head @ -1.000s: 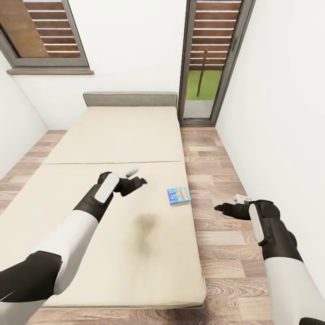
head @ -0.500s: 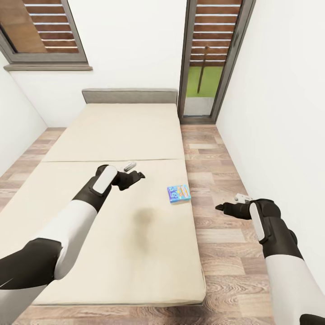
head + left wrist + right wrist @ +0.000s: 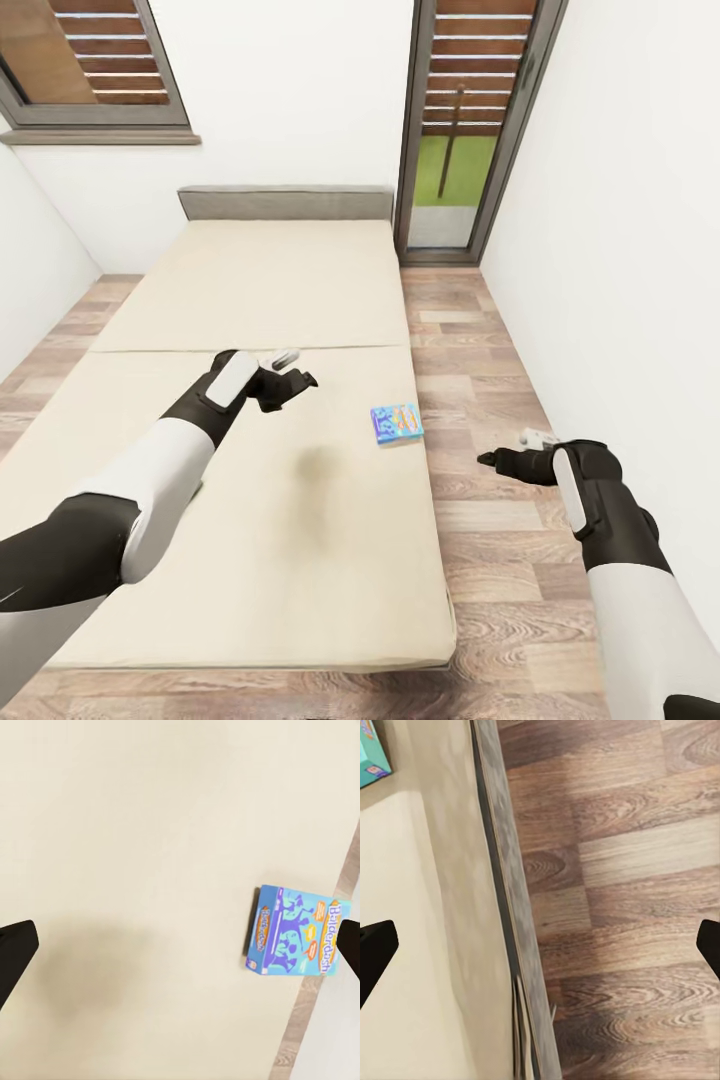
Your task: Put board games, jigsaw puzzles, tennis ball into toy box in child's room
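Blue board game (image 3: 397, 423) flat near bed (image 3: 250, 300) edge, within reach. Left tool (image 3: 290, 372) spread wide, empty, above mattress beside it, apparently for approach. Right tool (image 3: 512, 452) spread, idle over floor (image 3: 480, 340).

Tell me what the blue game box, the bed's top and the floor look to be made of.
Blue game box: probably printed cardboard, with sharp edges and colourful lettering on a slightly glossy face. Bed: plain beige matte mattress, likely fabric, though no weave shows. Floor: wood planks or laminate, with brown grain and plank seams.
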`<state>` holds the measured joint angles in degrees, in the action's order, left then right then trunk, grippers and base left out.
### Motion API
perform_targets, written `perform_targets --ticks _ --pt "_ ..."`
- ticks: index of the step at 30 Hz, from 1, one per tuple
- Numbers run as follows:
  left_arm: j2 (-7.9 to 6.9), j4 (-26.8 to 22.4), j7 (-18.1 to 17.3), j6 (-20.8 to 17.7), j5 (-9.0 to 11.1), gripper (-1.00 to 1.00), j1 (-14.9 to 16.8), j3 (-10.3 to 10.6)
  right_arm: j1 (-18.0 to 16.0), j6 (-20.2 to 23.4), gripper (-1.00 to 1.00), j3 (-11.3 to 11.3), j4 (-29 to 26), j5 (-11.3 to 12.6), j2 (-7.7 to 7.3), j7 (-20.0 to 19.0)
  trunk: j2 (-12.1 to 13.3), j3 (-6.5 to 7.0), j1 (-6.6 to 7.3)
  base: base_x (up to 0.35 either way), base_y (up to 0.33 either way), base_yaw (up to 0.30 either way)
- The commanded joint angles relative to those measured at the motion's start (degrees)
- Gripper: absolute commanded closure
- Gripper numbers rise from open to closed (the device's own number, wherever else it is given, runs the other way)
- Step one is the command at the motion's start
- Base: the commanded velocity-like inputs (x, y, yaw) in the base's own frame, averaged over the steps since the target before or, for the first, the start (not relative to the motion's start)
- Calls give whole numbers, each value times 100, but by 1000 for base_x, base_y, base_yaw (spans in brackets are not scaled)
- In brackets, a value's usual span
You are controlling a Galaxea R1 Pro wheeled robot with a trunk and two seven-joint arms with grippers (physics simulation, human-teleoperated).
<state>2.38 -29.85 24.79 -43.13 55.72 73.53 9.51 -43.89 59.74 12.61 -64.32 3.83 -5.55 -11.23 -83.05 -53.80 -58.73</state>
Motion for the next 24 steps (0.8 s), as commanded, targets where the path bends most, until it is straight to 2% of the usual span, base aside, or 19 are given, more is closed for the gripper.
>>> perform_targets --ticks 1,24 --pt "-3 -5 54 -2 61 -100 6 24 -4 26 -100 5 -9 38 -3 15 -2 -13 0 0 0 0" --pt "11 5 57 -9 62 -100 57 24 11 26 -100 6 -525 48 -3 16 -2 -228 0 0 0 0"
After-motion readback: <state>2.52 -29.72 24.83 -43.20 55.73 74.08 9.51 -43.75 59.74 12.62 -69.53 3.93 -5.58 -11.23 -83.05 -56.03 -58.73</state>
